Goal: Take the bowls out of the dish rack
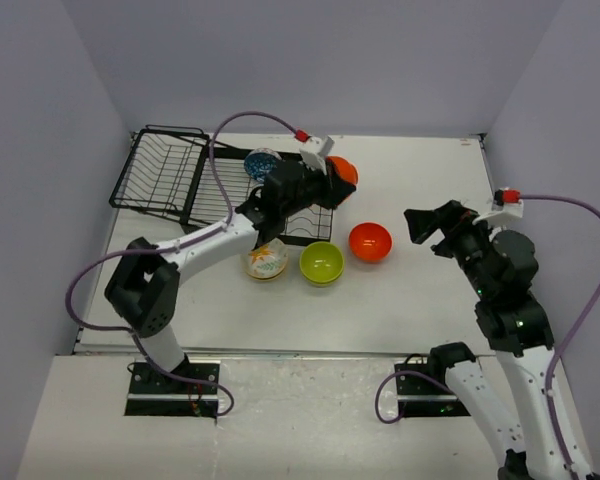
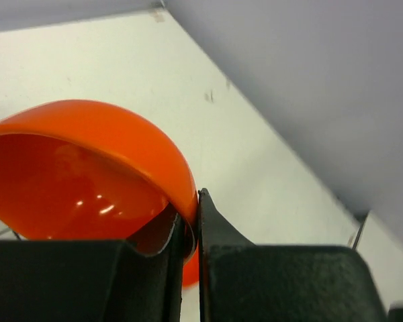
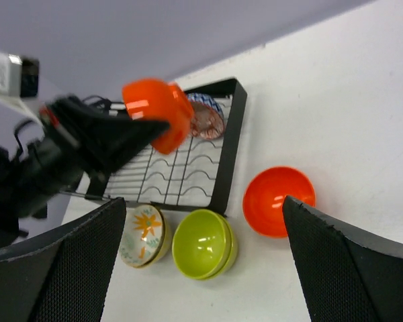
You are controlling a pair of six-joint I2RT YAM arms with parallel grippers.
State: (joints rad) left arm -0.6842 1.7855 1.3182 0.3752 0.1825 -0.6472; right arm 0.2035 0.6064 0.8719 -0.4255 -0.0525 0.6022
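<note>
1. Top view: left gripper (image 1: 326,178) is clamped on the held orange bowl (image 1: 343,170), up over the far right corner of the dish rack (image 1: 170,180).
   - The rack's long axis runs left-right, with the tilted basket end on the left.
   - A blue-patterned bowl (image 1: 262,160) sits in the rack.
   - On the table (image 1: 430,290), in a row just in front of the rack: cream floral bowl (image 1: 266,261), lime green bowl (image 1: 322,263), second orange bowl (image 1: 370,241).
   - Right gripper (image 1: 423,224) hangs to the right of that row, holding nothing.
2. Left wrist: jaws are closed on the held bowl's rim, one finger inside and one outside. The bowl is round, so it has no long axis. Its mouth is tipped toward the camera, not level.
3. Right wrist: its fingers (image 3: 74,268) are wide apart with nothing between them. The blue-patterned bowl (image 3: 207,124) stands in the rack just beside the held one.
4. Step, my read: mid-transfer. The bowl is out of the rack but not yet set down.
   - Next: carry it clear of the rack edge, turn it mouth-up, lower it near the second orange bowl, release.
   - Looks like only one bowl is left in the rack.
</note>
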